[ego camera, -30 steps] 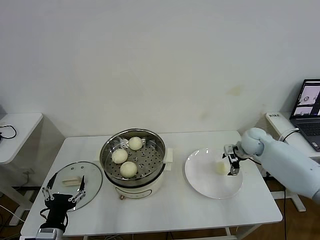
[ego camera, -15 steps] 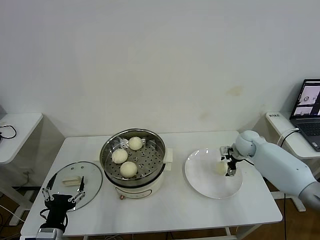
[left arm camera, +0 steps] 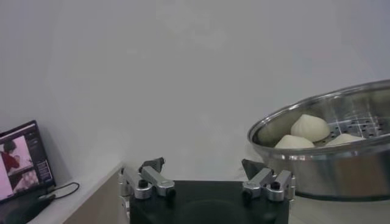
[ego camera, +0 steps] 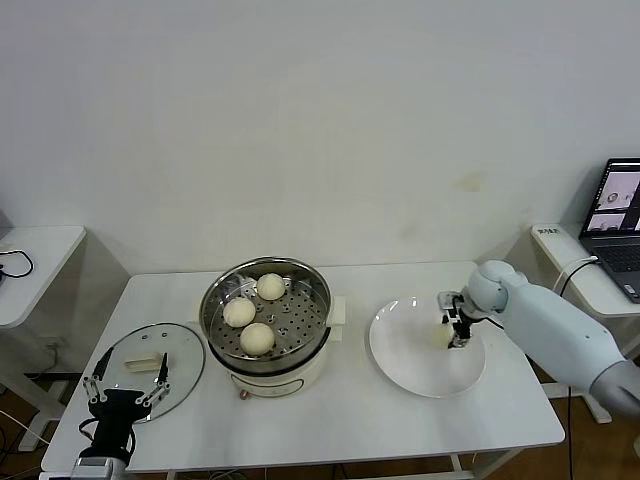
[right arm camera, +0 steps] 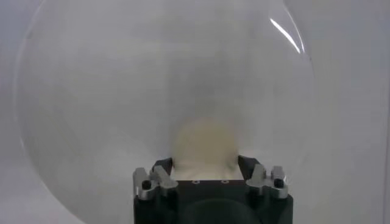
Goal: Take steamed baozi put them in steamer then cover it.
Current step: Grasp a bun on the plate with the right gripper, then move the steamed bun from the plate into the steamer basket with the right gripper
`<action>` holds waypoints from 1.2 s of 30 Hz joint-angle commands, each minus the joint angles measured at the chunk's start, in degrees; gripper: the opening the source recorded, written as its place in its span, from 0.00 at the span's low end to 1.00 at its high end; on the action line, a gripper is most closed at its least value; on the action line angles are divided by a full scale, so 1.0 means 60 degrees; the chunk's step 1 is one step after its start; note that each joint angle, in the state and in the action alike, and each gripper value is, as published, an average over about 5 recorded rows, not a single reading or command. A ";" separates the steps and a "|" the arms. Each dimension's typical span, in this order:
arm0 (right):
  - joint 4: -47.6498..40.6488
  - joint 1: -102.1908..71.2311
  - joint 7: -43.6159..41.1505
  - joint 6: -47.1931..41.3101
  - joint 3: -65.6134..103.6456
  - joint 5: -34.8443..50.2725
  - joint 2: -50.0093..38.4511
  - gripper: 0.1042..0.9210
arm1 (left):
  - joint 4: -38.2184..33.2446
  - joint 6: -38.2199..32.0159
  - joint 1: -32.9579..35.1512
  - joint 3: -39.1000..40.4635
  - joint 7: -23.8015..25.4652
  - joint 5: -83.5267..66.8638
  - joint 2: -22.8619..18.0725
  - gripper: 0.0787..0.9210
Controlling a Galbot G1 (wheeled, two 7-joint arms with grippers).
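The last steamed baozi (ego camera: 443,336) sits on the white plate (ego camera: 410,365), and the right hand (ego camera: 455,331) is closing its fingers around it; the right wrist view shows the bun (right arm camera: 203,143) between the two black pads, not yet gripped. To that hand's left stands the steamer (ego camera: 266,314), its steel basket holding three more buns (ego camera: 257,338) (two nearer the front, one at the back). Farther left still lies the cover (ego camera: 150,358), flat on the bench (ego camera: 340,420) with its cream handle up. The left hand (ego camera: 128,385) hangs at the bench's near left corner, just in front of the cover, fingers spread wide and holding nothing.

No readable writing shows on the pot, plate or lid. The bench is plain white, set against a bare off-white wall. Beyond the right hand, a side table (ego camera: 585,265) carries an open laptop (ego camera: 616,212) with a lit screen; its contents are too small to read. Another white table (ego camera: 30,265) stands beyond the left hand.
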 commanded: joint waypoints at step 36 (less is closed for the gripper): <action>0.2960 0.6932 0.1376 -0.3315 -0.5187 0.6556 0.1994 0.58 | -0.0008 -0.0006 -0.0183 0.0068 0.0007 -0.0068 0.0109 0.88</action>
